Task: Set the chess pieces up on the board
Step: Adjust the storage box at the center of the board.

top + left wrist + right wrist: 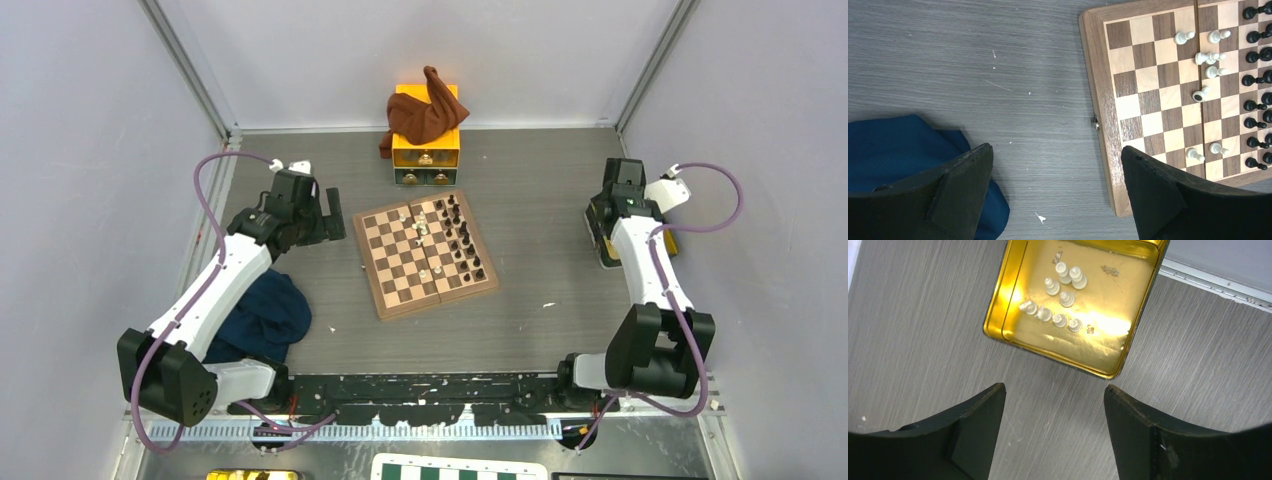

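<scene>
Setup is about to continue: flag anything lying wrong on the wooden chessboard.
One white piece lies toppled near the board's centre fold, its dark base showing. The other white pieces are scattered mid-board, not in rows.

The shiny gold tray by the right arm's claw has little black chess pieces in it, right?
Not quite. The pieces lying in the gold tray are cream-white, not black, as the right wrist view shows. The rest holds: the tray sits just ahead of the open right gripper.
</scene>
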Available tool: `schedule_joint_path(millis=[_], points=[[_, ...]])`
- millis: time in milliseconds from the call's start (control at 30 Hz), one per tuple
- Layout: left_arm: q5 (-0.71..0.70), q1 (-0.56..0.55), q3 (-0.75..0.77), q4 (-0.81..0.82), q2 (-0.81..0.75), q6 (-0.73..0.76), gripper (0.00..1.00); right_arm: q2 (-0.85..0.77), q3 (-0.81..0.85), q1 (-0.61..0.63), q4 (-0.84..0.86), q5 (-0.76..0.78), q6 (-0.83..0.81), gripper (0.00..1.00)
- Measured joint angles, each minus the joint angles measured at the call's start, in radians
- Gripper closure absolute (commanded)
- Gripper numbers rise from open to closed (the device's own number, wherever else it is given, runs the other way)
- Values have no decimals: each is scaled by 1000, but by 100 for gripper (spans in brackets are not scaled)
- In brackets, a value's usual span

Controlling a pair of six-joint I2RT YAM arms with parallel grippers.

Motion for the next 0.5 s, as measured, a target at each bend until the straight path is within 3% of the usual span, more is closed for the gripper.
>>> schedule_joint_path(millis=[500], points=[[0, 0, -43, -1, -1, -8, 0, 186, 63, -88, 77, -111, 27, 23]])
